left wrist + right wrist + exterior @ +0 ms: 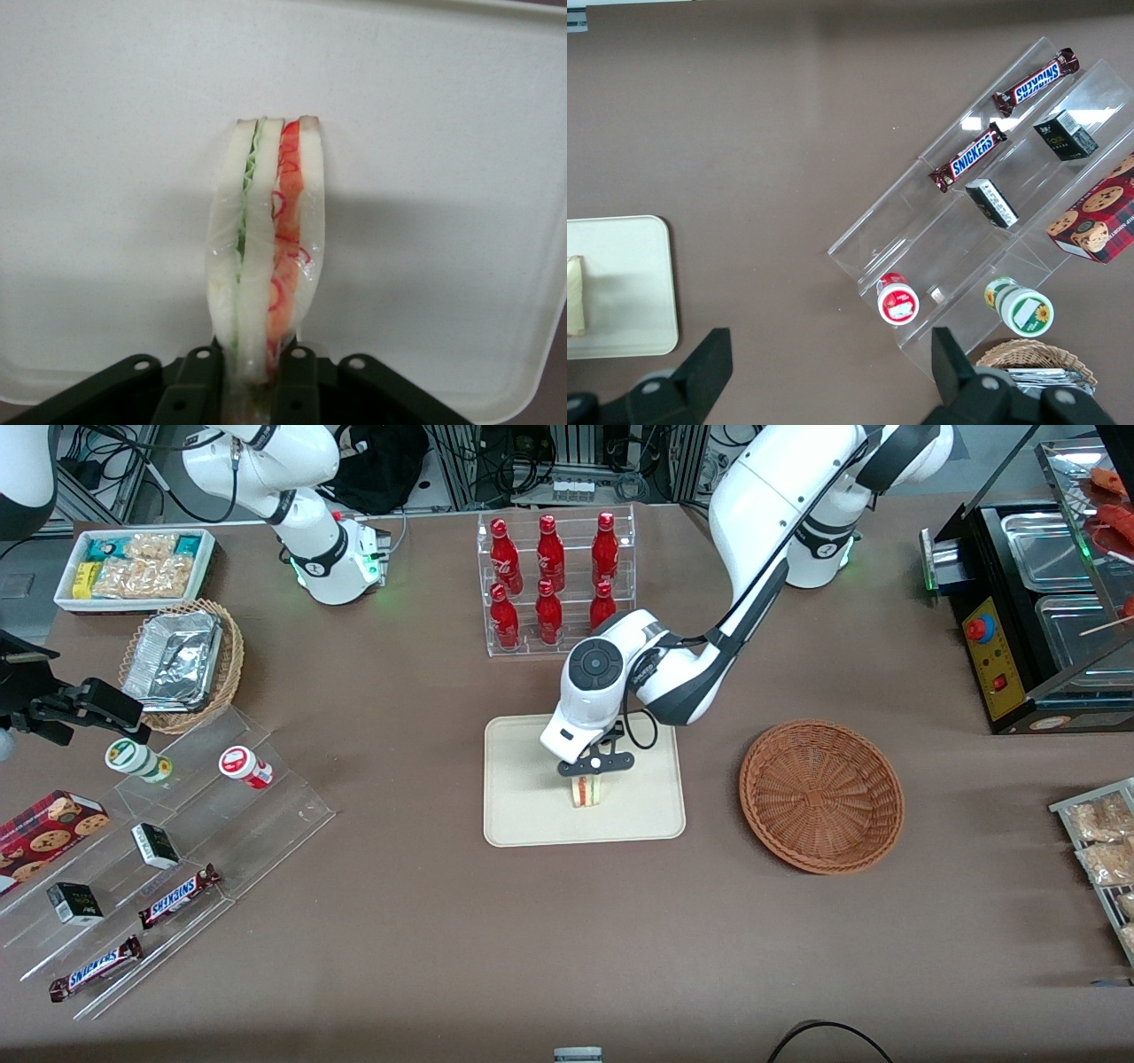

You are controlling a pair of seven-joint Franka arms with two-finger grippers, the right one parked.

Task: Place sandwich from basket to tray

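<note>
On the brown tabletop (567,921), the working arm (762,540) bends down over the cream tray (523,815), which lies at the middle of the scene, nearer the front camera than a clear rack of red bottles (554,584). Beside the tray, toward the working arm's end, sits the round reddish-brown basket (822,795), apart from the tray and holding nothing. The pincer (588,779) hangs low over the tray with its two dark fingers (197,390) closed narrowly against the bread faces of the sandwich (586,790), one on each side. The sandwich stands on edge on the tray's surface, its green and orange-red filling layers showing between the white slices in the wrist view. Toward the parked arm's end, a stepped clear shelf (177,868) carries chocolate bars (180,895) and small boxes.
</note>
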